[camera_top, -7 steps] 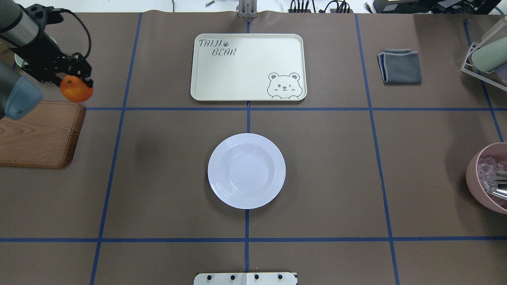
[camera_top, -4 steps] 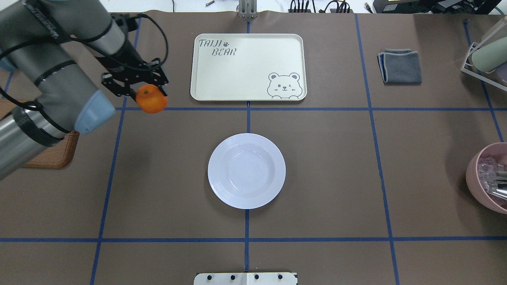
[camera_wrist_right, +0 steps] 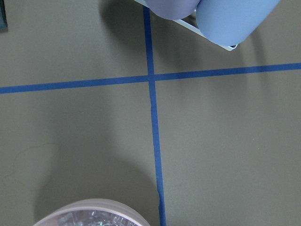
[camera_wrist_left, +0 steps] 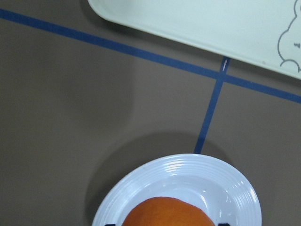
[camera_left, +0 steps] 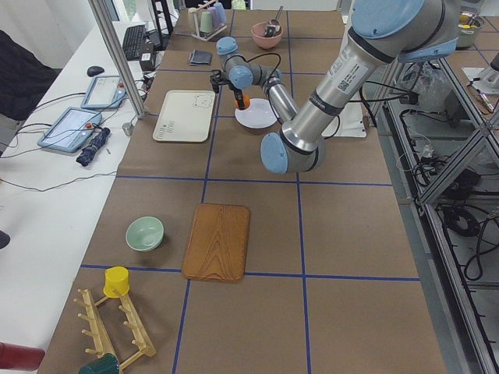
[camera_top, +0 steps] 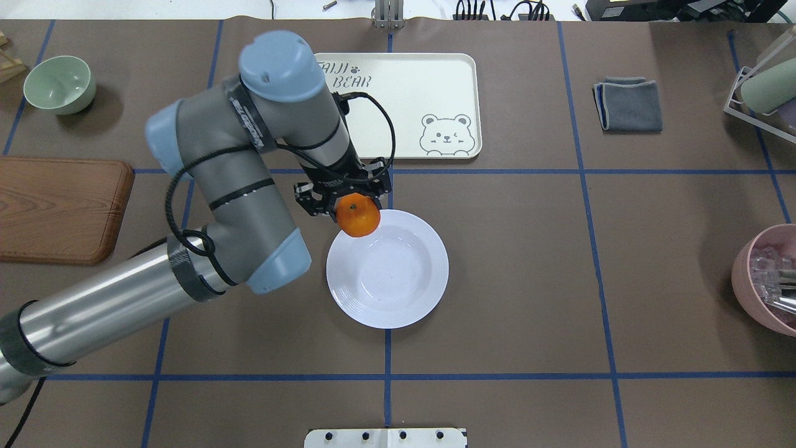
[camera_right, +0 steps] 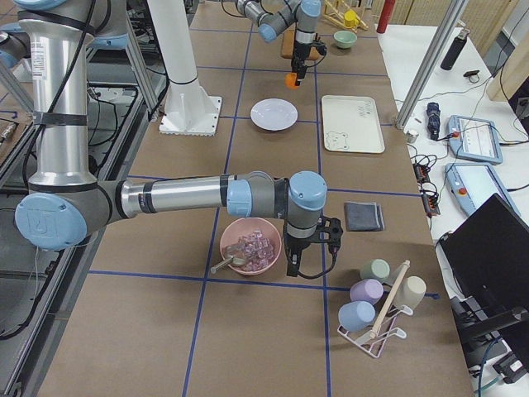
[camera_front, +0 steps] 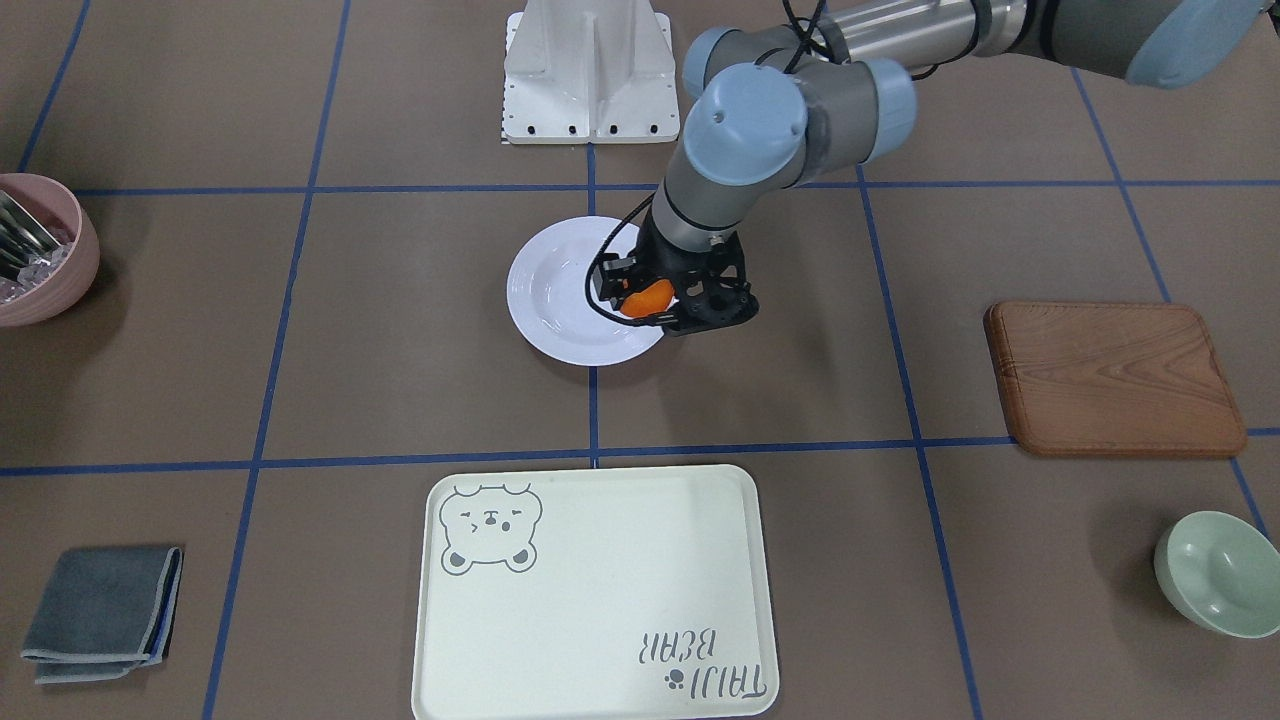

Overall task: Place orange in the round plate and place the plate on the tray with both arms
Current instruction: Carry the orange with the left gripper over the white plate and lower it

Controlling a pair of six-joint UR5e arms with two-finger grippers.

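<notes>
The left arm's black two-finger gripper point(camera_top: 354, 205) has swung from the bench's left edge to the far-left rim of the glossy white round plate point(camera_top: 398, 292), carrying the small bright-orange mandarin point(camera_top: 359, 218) along. The mint-green bowl point(camera_top: 60, 84) and brown wooden board point(camera_top: 59, 208) now show uncovered.

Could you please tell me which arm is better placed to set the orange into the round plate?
Left. The left gripper holds the orange above the round plate's rim; the right gripper hangs far off beside the pink bowl.
</notes>
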